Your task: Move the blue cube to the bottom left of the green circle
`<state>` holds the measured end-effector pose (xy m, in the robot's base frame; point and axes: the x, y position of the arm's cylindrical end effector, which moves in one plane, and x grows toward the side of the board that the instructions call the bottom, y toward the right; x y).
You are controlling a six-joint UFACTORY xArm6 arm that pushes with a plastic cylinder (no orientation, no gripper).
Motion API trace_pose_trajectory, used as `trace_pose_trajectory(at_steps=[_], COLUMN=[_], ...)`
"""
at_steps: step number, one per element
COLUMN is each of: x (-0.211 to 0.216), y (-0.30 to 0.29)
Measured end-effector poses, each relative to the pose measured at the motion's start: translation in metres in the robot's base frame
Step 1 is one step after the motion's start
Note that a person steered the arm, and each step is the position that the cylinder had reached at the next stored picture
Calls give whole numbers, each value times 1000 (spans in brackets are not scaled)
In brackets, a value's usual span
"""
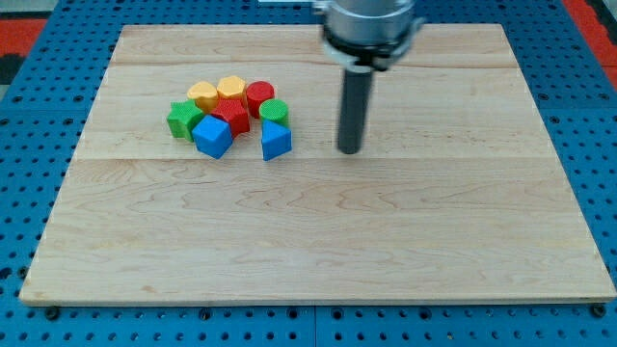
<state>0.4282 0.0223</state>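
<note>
The blue cube (213, 137) lies on the wooden board (318, 231) at the bottom of a tight cluster in the view's upper left. The green circle (274, 110) is at the cluster's right side, up and to the right of the blue cube. A second blue block (276, 141), wedge-like, lies just below the green circle. My tip (349, 150) stands on the board to the right of the cluster, about a block's width or more from the blue wedge, touching no block.
The cluster also holds a green star-like block (182, 120), a red block (232, 114), a red cylinder (259, 96) and two yellow blocks (203, 94) (231, 88). The board lies on a blue pegboard (29, 145).
</note>
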Motion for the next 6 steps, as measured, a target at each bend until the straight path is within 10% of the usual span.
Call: trace_pose_trajectory(at_steps=[6], x=[0], y=[-50])
